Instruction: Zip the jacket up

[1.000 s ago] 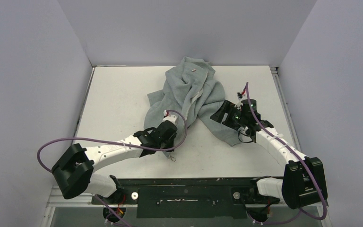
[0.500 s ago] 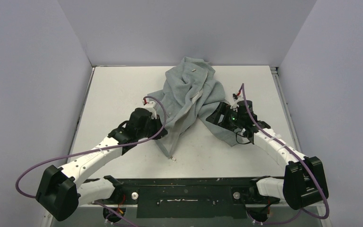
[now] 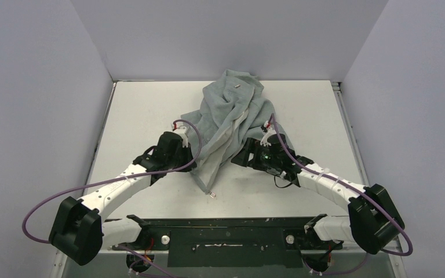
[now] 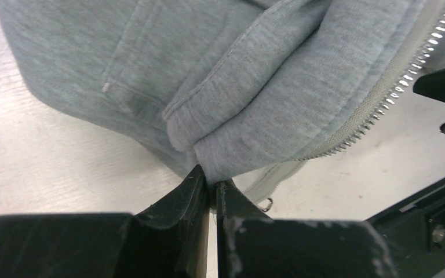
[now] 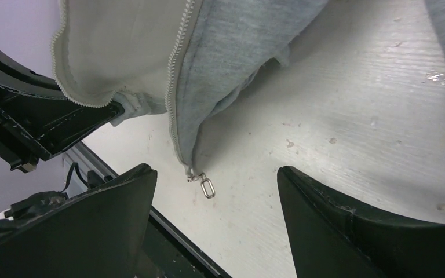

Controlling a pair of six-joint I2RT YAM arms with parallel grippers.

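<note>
Grey jacket crumpled, left jaws clamped on its fold, right jaws spread wide

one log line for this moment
left tool shut on light grey sweatshirt jacket | right tool open near small metal zipper pull

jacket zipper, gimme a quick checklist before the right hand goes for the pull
1. Left hand shut on a fold of the jacket: ok.
2. Right hand open wide enough to take something: ok.
3. Zipper pull in plain view in front of the right hand: ok.
4. Zipper pull free of covering fabric: ok.
5. Jacket spread flat: not ok, it is bunched with the front open.
6. The two zipper sides joined at the bottom end: cannot tell.
</note>
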